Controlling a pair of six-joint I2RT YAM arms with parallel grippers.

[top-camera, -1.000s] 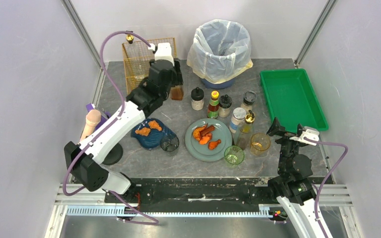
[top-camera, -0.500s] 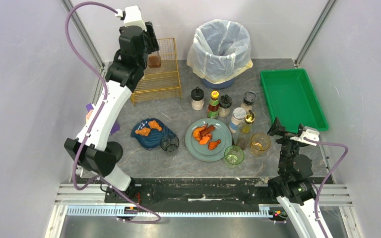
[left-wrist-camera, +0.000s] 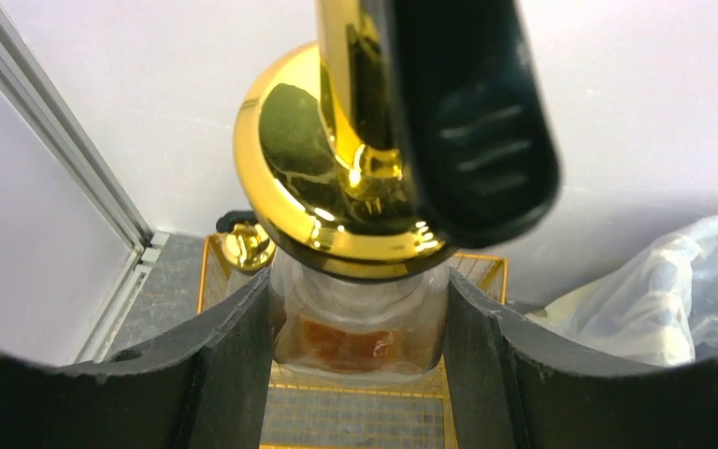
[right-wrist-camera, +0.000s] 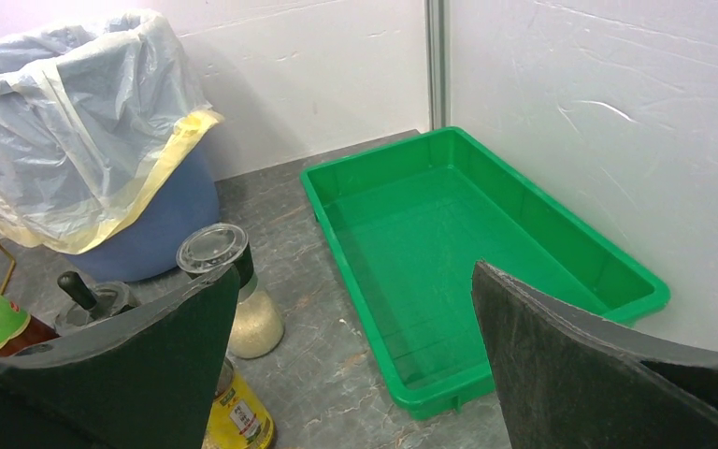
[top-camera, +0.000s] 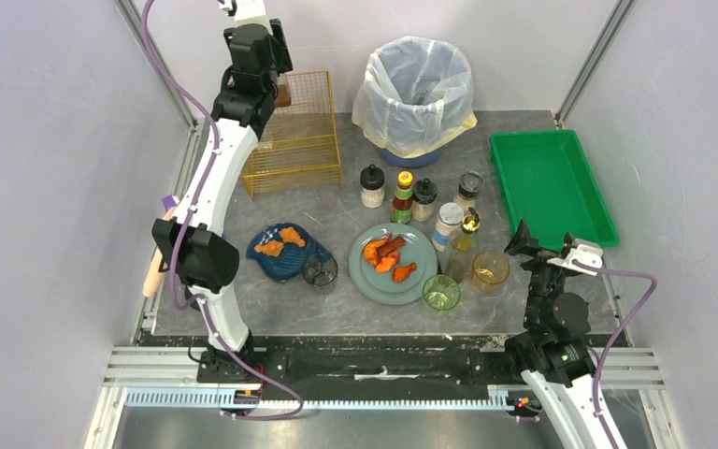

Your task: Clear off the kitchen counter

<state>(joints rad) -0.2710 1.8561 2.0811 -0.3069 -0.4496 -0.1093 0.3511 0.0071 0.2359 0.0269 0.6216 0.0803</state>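
Gold-capped glass bottle [left-wrist-camera: 337, 224] clamped in left hand [left-wrist-camera: 360, 355], above wire basket [top-camera: 294, 140], right hand [right-wrist-camera: 355, 281] spread wide

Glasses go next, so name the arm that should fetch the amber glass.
Right. The right gripper is open, empty and beside the amber glass; the left gripper holds a gold-capped bottle over the wire basket in the far corner.

I see basket [top-camera: 294, 131] far-left on counter [top-camera: 355, 313], bin [top-camera: 418, 94] behind centre, tray [top-camera: 547, 187] right. Jars [top-camera: 372, 185] in a row mid-counter, plates [top-camera: 360, 271] before them, glasses [top-camera: 441, 293] beside the plates. Left pincer [left-wrist-camera: 360, 355] with bottle [left-wrist-camera: 360, 327] above basket.
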